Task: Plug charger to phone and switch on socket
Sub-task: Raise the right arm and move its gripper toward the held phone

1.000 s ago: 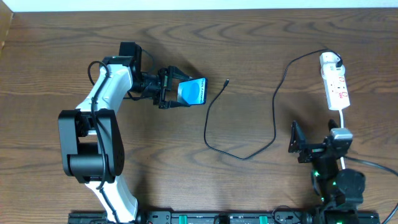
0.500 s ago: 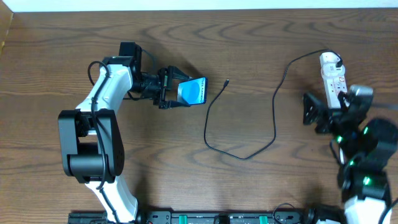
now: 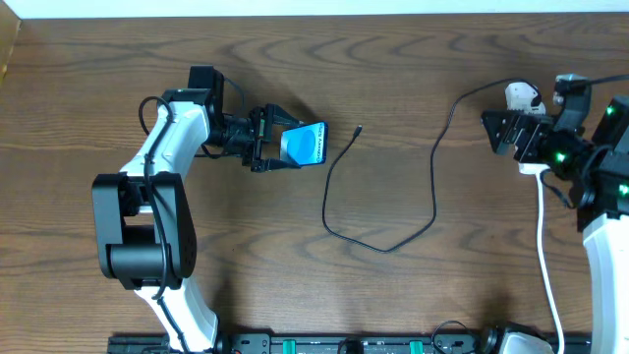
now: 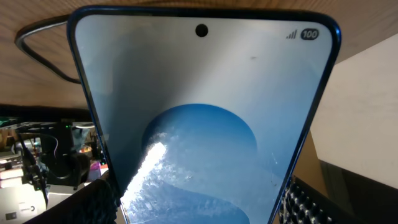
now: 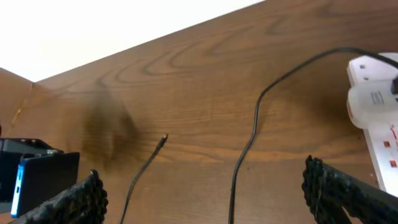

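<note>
The phone [image 3: 307, 145] shows its blue lit screen, and my left gripper [image 3: 271, 139] is shut on its long edges. In the left wrist view the phone [image 4: 205, 118] fills the frame between both fingers [image 4: 93, 202]. The charger [image 3: 433, 187] is a thin black cable that loops across the table. Its dark tip [image 3: 358, 130] lies loose just right of the phone, and its white plug [image 3: 526, 95] sits in the socket [image 3: 536, 165]. My right gripper [image 3: 500, 134] hovers open over the socket's left side and covers most of it. The right wrist view shows the tip [image 5: 163, 139] and the socket [image 5: 380, 134].
The socket's white cord [image 3: 543, 246] runs down toward the front edge beside the right arm. The left arm's body [image 3: 142, 231] stands at the front left. A black rail [image 3: 344, 345] lines the table's front edge. A pale wall borders the far edge.
My right arm has swung from the front right of the table up to the socket, jaws still wide. The left gripper and the phone have not moved.
</note>
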Available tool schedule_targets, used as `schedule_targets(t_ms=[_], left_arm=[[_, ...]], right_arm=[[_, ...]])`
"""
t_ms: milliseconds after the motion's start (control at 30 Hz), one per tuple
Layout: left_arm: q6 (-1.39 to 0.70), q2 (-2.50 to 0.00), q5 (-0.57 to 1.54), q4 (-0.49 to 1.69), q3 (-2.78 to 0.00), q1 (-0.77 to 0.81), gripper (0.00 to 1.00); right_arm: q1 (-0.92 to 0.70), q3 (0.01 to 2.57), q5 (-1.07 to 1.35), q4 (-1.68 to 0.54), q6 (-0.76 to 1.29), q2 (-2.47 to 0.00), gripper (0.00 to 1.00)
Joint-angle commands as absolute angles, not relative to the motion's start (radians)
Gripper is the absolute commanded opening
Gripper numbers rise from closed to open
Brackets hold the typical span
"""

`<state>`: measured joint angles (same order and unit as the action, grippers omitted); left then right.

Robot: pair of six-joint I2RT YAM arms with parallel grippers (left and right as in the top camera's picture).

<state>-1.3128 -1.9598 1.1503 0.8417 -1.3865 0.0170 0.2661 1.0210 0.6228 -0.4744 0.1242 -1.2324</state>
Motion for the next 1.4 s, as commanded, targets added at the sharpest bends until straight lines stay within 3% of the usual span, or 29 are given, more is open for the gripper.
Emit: schedule_targets(t_ms=[0,300,733,1033,1367], left_arm=[[-1.326,-1.932,1.196,0.847,-1.401,0.019,0.6],[-1.326,-1.932,1.174,0.847,-1.401,0.019,0.61],[-1.326,-1.932,1.166,0.847,-1.4,0.019,0.6],[-1.326,-1.932,1.153,0.847,-1.4,0.019,0.61],[-1.327,-1.932,1.013,0.847,-1.4,0.019,0.61]], right_arm=[[0.251,1.047,0.659,-0.483,0.103,-1.235,0.99],[0.198,1.126,0.677,-0.515,0.103,-1.267,0.99],[0.188,1.538,0.688,-0.96,-0.036,-1.544,0.99],[0.189,1.56,0.657,-0.826,-0.038,-1.556,0.99],[0.123,1.554,0.653,-0.825,0.021,-1.568,0.99]])
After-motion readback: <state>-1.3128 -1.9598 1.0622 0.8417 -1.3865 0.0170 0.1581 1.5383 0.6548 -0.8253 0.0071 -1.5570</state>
